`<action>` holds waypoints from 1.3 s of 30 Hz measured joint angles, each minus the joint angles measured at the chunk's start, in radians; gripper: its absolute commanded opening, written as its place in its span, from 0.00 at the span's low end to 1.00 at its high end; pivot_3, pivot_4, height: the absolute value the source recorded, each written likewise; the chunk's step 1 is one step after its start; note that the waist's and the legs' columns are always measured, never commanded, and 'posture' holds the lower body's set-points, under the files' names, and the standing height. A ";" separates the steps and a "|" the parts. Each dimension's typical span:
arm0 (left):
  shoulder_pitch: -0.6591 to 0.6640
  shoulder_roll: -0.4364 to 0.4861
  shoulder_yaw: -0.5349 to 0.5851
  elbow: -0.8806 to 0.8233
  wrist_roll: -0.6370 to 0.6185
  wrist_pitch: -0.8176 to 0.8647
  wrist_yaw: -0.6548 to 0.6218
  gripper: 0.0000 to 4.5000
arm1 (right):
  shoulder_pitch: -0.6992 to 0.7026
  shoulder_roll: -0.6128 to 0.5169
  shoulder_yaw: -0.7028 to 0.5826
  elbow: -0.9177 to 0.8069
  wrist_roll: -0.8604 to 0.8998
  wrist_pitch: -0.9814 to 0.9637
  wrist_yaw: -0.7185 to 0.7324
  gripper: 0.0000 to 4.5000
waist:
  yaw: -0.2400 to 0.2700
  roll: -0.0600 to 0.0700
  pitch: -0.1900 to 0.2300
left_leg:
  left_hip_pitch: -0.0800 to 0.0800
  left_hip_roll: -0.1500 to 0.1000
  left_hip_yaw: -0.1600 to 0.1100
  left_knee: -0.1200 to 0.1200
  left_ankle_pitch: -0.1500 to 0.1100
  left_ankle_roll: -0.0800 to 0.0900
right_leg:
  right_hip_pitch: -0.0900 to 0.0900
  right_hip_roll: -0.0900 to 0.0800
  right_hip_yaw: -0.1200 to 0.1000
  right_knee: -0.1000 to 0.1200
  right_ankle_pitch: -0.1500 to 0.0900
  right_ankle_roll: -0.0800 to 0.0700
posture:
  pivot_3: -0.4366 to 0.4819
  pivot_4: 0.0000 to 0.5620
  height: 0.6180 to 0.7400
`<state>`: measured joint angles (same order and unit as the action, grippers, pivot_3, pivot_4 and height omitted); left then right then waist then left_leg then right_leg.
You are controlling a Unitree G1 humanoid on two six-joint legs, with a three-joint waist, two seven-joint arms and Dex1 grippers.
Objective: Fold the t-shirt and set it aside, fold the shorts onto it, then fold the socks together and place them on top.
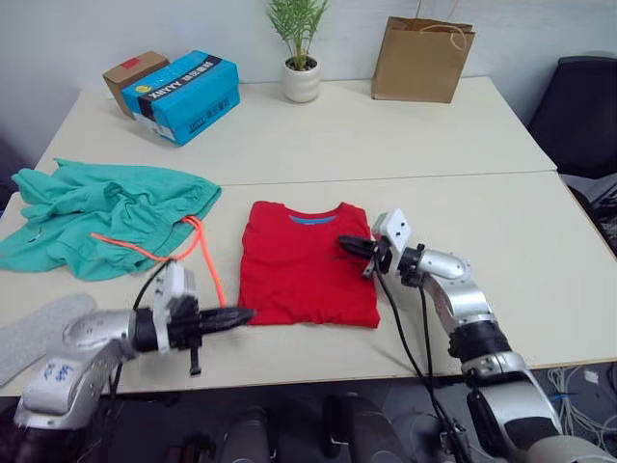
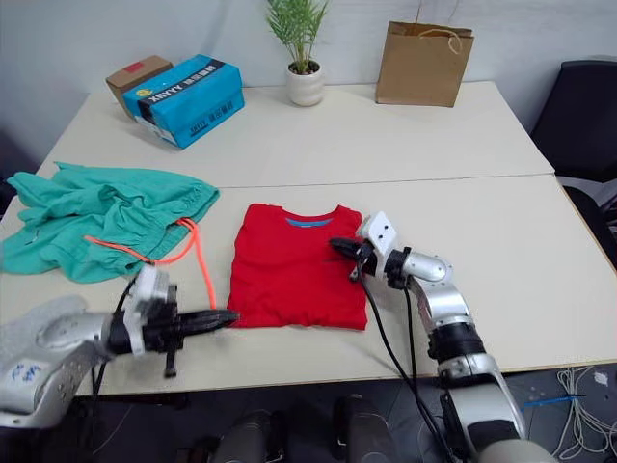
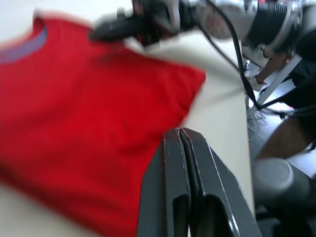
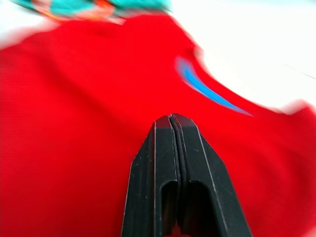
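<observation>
The left arm reaches in low from the near left, forearm almost level, its tool (image 1: pixel 236 314) pointing toward the robot's right with both black fingers (image 3: pixel 185 173) pressed flat together, nothing between them. The right arm rises from the near right, bends at the elbow and angles inward, wrist tilted (a white block sits on top of it). Its tool (image 1: pixel 347 245) points left, fingers (image 4: pixel 175 148) likewise closed tight on nothing.

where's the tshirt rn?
In the head views the t-shirt lies folded near the table's front edge, just right of the shorts and their orange drawstring, between the left gripper and right gripper.
</observation>
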<state>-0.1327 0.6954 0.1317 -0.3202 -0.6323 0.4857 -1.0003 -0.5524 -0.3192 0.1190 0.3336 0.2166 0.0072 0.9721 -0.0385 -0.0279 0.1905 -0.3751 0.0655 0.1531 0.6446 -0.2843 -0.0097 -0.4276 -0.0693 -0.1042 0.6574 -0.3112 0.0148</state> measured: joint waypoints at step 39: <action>0.026 0.024 0.119 0.021 -0.051 -0.039 -0.083 0.99 | -0.327 -0.255 -0.052 0.133 0.366 1.329 0.007 1.00 | -0.016 -0.002 0.002 | -0.001 0.003 0.000 0.000 0.000 -0.002 | -0.001 0.004 -0.001 -0.001 -0.001 -0.002 | 0.48 0.27 1.00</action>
<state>-0.1072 0.7196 0.2503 -0.2988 -0.6832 0.4467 -1.0833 -0.8796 -0.5742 0.0669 0.4668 0.5826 1.3360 0.9789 -0.0544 -0.0298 0.1928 -0.3758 0.0686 0.1535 0.6447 -0.2846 -0.0116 -0.4285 -0.0655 -0.1049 0.6560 -0.3123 0.0130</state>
